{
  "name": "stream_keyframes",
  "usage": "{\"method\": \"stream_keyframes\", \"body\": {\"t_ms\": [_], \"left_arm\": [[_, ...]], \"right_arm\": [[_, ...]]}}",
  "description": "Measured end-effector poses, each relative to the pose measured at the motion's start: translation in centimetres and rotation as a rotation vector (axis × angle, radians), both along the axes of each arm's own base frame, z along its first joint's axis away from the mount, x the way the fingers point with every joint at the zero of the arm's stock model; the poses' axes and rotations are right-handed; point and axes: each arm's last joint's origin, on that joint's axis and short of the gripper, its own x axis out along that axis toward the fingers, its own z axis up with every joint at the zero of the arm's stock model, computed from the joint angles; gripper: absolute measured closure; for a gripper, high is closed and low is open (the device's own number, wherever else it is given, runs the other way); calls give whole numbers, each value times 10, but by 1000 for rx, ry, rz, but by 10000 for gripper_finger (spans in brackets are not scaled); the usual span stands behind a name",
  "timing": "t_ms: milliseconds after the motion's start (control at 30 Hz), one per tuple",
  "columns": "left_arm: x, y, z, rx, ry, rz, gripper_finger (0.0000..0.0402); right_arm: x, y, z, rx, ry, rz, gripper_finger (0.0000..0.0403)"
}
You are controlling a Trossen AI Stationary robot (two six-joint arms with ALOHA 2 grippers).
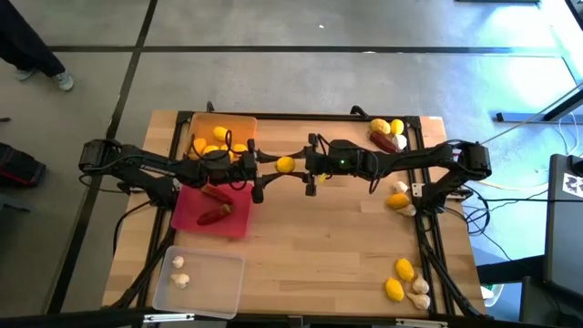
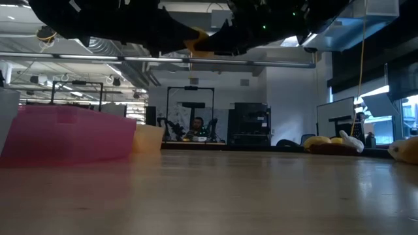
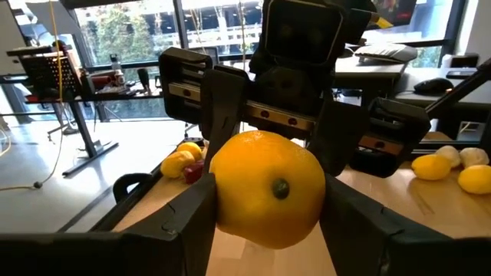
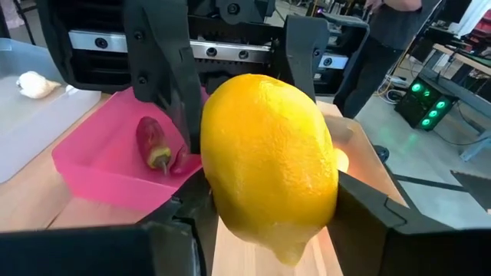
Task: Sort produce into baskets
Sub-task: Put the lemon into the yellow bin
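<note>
Daylight glare floods the high view at two o'clock — the low view is dim, its near desk blurred.

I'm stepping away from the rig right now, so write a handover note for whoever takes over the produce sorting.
Right tool: shut on a lemon above mid-table.
Left tool: at the same lemon, grip unclear; looks like a handover.
Done: lemons in the orange basket, peppers in the pink basket, two garlic bulbs in the clear basket.
Left: this lemon, plus loose produce in three clusters along the table's right side.
</note>
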Motion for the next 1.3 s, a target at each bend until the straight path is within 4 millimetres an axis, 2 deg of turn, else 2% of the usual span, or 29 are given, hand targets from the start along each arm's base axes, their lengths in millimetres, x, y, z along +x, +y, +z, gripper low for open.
{"method": "stream_keyframes", "body": {"t_ms": [100, 267, 467, 633, 733, 867, 1133, 1300], "left_arm": [[0, 0, 0, -3, -5, 1, 210], [-1, 0, 3, -27, -9, 4, 211], [-21, 1, 16, -56, 31, 103, 211], [-49, 3, 29, -58, 81, 257, 208], [-68, 6, 34, -58, 112, 393, 208], [-88, 14, 31, -100, 176, 570, 207], [-104, 42, 9, -257, 299, 821, 206], [-103, 57, -5, -341, 373, 864, 206]], "right_arm": [[0, 0, 0, -2, -4, -10, 204], [-1, 0, 1, 12, 5, -28, 142], [-22, -2, 15, -10, 99, -160, 92], [-40, -3, 21, 13, 194, -280, 85], [-43, -4, 16, 20, 249, -332, 84], [-43, -5, 8, 56, 298, -368, 84], [-44, -10, -2, 108, 360, -410, 84], [-47, -15, -4, 140, 378, -439, 84]]}}
